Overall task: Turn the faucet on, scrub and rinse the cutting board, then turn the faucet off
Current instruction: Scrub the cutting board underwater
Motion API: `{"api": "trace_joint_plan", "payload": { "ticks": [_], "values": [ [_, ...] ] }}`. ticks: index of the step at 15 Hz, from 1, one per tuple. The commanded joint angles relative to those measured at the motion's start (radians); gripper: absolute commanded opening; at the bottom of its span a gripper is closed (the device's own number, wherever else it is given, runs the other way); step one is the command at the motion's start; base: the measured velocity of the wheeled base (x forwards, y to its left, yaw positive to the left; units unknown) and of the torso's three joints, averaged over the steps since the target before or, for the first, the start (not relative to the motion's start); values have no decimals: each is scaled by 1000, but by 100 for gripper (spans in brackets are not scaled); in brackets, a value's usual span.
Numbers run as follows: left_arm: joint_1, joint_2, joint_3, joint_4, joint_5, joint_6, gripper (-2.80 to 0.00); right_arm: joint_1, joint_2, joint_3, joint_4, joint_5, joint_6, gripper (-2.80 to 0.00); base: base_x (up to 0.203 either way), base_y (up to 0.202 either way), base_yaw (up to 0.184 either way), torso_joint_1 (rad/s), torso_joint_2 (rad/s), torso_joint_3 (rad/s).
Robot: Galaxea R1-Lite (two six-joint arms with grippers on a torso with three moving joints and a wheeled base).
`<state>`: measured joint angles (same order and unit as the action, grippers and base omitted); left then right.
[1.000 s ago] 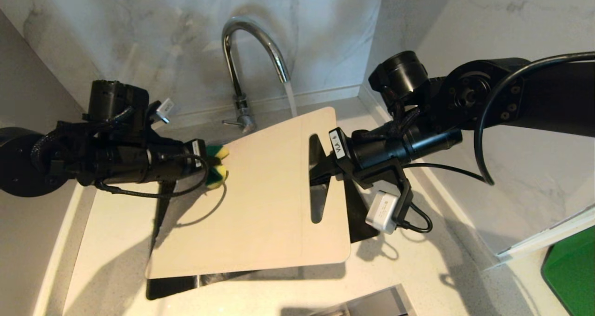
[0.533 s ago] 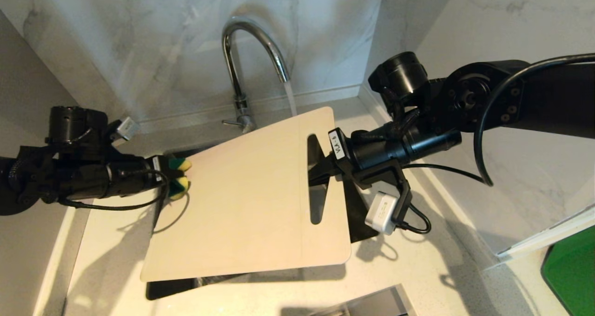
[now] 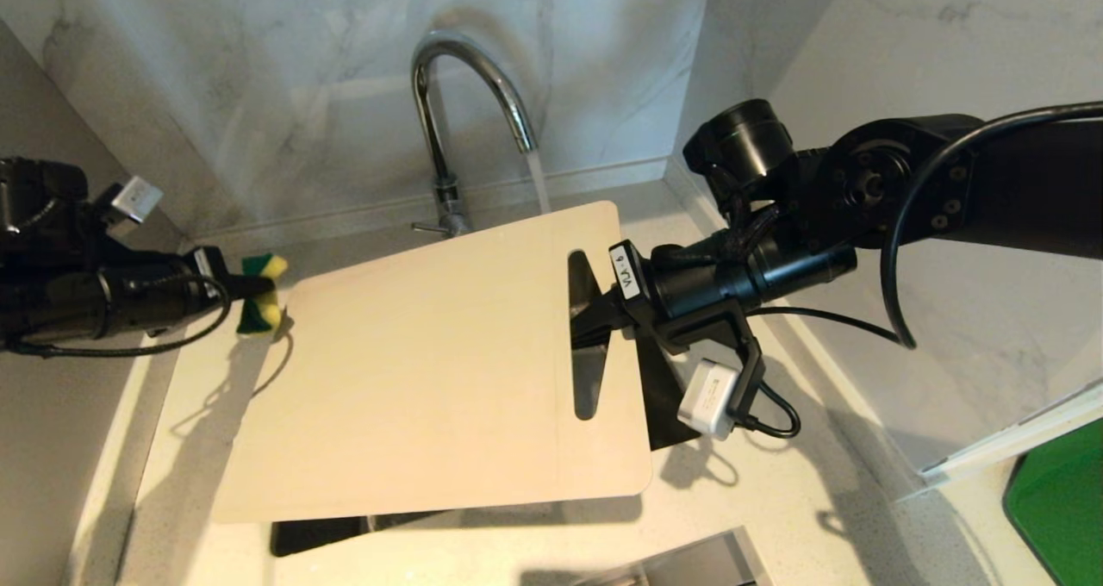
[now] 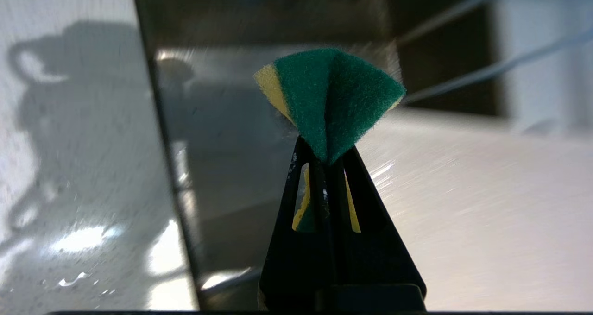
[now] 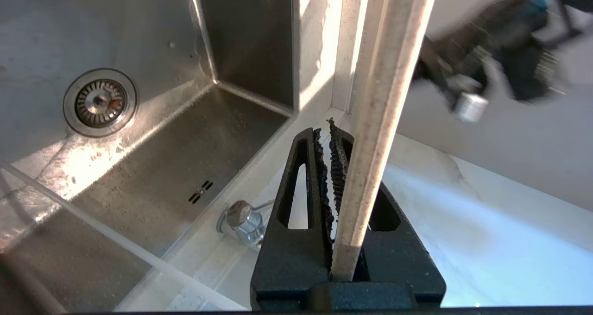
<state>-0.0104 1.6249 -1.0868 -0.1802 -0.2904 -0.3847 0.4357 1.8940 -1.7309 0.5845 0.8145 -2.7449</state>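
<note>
The cutting board [image 3: 431, 370] is covering most of the sink [image 5: 153, 166] in the head view, so only dark parts are showing under its near edge, past its right edge and through its handle slot. The board is also hiding the lower part of the water stream [image 3: 538, 181]. The left arm [image 3: 77, 284] is being cut off by the picture's left edge. In the right wrist view, the left gripper [image 5: 468, 102] is appearing blurred.

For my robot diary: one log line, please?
faucet: running | right gripper: holds cutting board | left gripper: holds sponge, off board
</note>
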Motion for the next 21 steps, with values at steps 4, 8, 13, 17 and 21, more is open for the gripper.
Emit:
{"api": "trace_joint_plan", "payload": {
  "ticks": [4, 8, 13, 17, 21],
  "values": [
    [-212, -197, -277, 321, -35, -151, -280, 2, 10, 11, -18, 3, -15, -280, 0, 0, 0, 0, 0, 0],
    [-597, -247, -226, 379, -8, -292, -280, 1, 13, 4, -20, 2, -15, -280, 0, 0, 0, 0, 0, 0],
    [-705, -124, 12, 114, 102, -316, -280, 0, 10, -21, -20, 3, -9, -280, 0, 0, 0, 0, 0, 0],
    [-655, -76, 140, -40, 109, -295, -280, 0, 13, -29, -26, 4, 4, -280, 0, 0, 0, 0, 0, 0],
    [-561, -83, 186, -41, 105, -291, -280, 1, 11, -25, -40, 5, 8, -280, 0, 0, 0, 0, 0, 0]
  ]
}}
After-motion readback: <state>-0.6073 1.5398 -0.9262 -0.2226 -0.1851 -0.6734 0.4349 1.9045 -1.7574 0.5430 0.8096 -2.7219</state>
